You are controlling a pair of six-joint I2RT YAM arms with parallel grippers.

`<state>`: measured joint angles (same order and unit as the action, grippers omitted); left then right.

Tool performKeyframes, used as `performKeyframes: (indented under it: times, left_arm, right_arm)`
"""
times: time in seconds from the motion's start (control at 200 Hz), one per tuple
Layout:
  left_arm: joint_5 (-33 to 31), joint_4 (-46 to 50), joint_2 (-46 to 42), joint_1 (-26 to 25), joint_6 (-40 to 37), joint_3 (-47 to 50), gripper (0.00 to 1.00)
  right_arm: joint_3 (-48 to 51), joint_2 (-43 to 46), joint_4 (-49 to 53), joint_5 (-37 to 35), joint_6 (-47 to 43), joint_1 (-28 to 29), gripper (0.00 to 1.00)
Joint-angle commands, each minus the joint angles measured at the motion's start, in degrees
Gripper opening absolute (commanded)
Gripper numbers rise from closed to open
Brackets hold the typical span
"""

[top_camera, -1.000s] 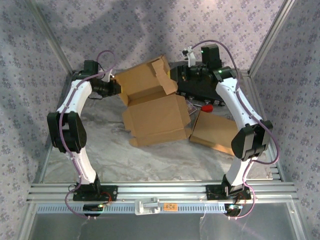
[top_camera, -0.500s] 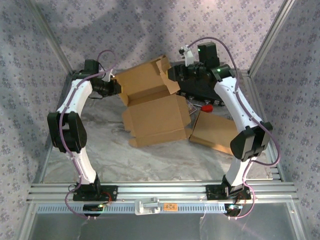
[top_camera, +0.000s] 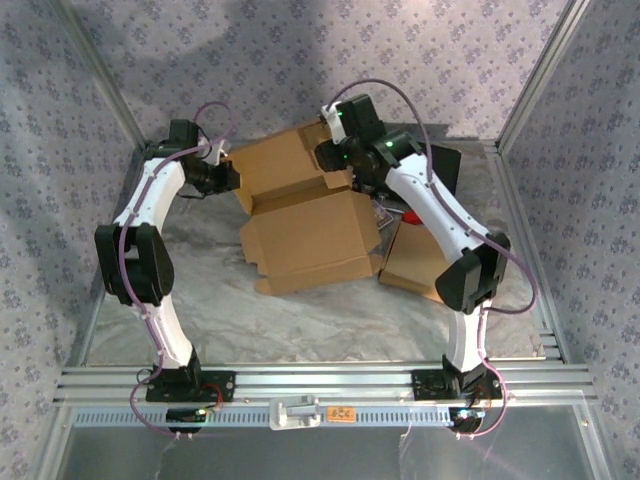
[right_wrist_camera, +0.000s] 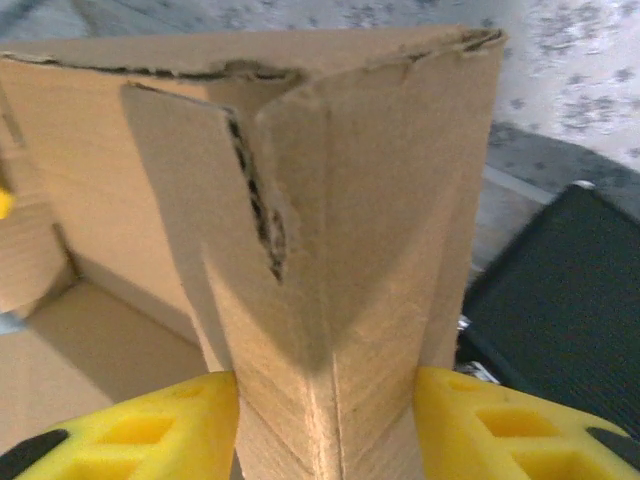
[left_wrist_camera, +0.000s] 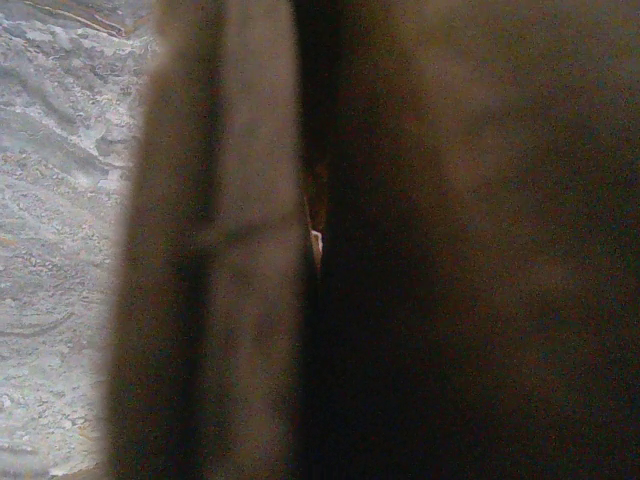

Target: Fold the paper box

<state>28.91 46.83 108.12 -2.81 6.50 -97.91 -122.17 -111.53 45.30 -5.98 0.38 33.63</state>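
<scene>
left wrist: paper box (left_wrist_camera: 230, 300) is being blurred into brown streaks | right wrist: fingers (right_wrist_camera: 130, 430) are being cut off at the bottom edge | top: black case (top_camera: 445, 165) is being partly hidden by right arm (top_camera: 430, 200)

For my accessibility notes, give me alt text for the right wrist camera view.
A folded corner of the brown paper box stands upright, between the right gripper's open yellow fingers. A black case sits to its right, patterned wall behind.

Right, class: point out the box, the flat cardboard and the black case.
box (top_camera: 310, 245), top view, front panel.
flat cardboard (top_camera: 410, 265), top view, bare left part.
black case (right_wrist_camera: 560, 290), right wrist view, top face.
</scene>
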Motion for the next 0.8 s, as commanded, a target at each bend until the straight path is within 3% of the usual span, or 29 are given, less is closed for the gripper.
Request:
performKeyframes:
  times: [0.0, 0.14, 0.295, 0.395, 0.635, 0.795]
  left_arm:
    - [2.71, 1.25, -0.01, -1.21, -0.31, -2.37, 0.00]
    - [1.28, 2.15, 0.07, -1.60, 0.18, -2.94, 0.00]
    - [-1.36, 3.51, 0.33, -2.93, 1.46, -4.21, 0.00]
    - [-2.41, 4.04, 0.43, -3.42, 2.63, -4.73, 0.00]
    - [-2.79, 4.75, 0.53, -3.79, 3.08, -5.56, 0.00]
    - [-3.19, 5.19, 0.59, -4.05, 3.33, -5.71, 0.00]
  right_arm:
    - [-4.76, -3.29, 5.04, -14.58, -1.41, 2.30, 0.43]
    - [-11.08, -7.57, 9.62, -25.07, 0.24, 3.70, 0.24]
    - [-13.63, -10.15, 11.73, -30.87, 0.56, 4.22, 0.00]
    - [-13.92, -10.55, 12.12, -33.94, 0.57, 4.44, 0.00]
    - [-15.50, -11.21, 13.47, -31.11, 3.17, 3.14, 0.00]
    - [-16.35, -11.61, 14.39, -27.37, 4.84, 2.77, 0.21]
